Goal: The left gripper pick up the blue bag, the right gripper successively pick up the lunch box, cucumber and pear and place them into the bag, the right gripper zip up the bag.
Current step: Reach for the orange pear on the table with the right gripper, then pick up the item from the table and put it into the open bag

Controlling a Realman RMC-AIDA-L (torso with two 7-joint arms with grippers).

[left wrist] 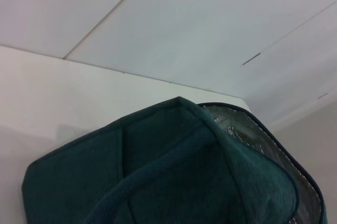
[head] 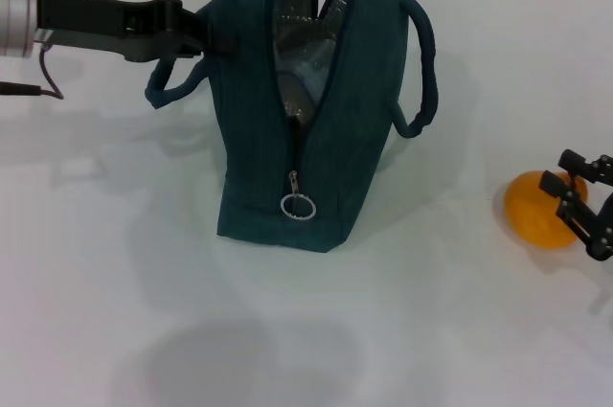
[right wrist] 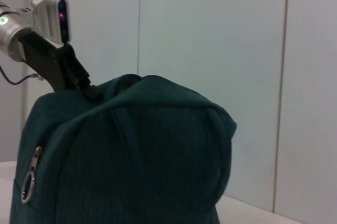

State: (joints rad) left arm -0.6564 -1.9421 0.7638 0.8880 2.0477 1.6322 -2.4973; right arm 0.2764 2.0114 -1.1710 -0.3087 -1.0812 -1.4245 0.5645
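— So, where does the blue bag (head: 316, 110) stand, and which way does it face?

— Upright on the white desk (head: 144, 282), near the middle, taller than it is wide. Its narrow zippered end faces the head camera; the long axis runs away from the robot. The zipper is done up only on the lower part, with the ring pull (head: 298, 206) hanging low, and above it the mouth gapes open, showing silver lining (head: 297, 29). One carry handle (head: 421, 67) loops out on the robot's right side, another droops on the left.

— And the left pincer (head: 215, 33)?

— It reaches in level from the left, arm stretched almost horizontal, and is clenched on the bag's upper left edge. The right wrist view shows it from the other side, biting the bag's top rim.

— The right pincer (head: 586, 204)?

— Low at the right edge of the desk, well apart from the bag, its black fingers spread and set around the orange-yellow pear, which lies on the desk. Whether the fingers actually press the fruit I cannot tell
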